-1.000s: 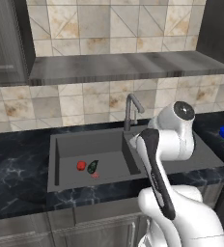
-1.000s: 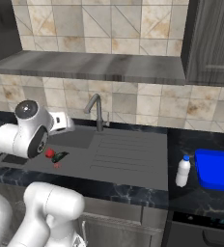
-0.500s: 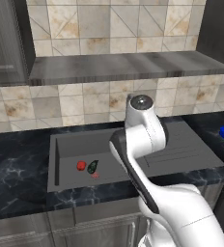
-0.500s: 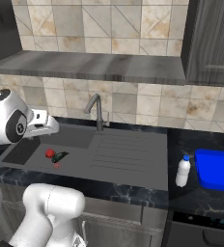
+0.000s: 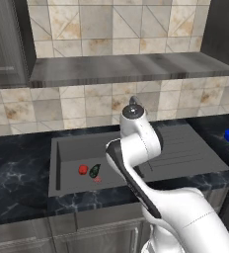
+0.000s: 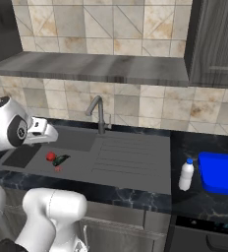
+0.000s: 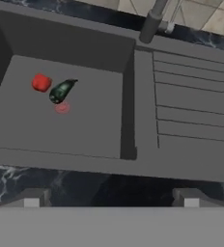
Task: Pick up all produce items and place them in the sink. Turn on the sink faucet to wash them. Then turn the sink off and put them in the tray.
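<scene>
Tiled kitchen, dark desk | sink (image 7: 65, 125) holds tomato (image 7: 41, 82) beside cucumber (image 7: 62, 90), cucumber lying diagonally | gripper (image 7: 111, 198) wide open, empty, above basin's near rim.

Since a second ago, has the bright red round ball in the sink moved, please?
No. The bright red round ball lies beside the dark green-black oval, same spot in the dark grey basin.
</scene>
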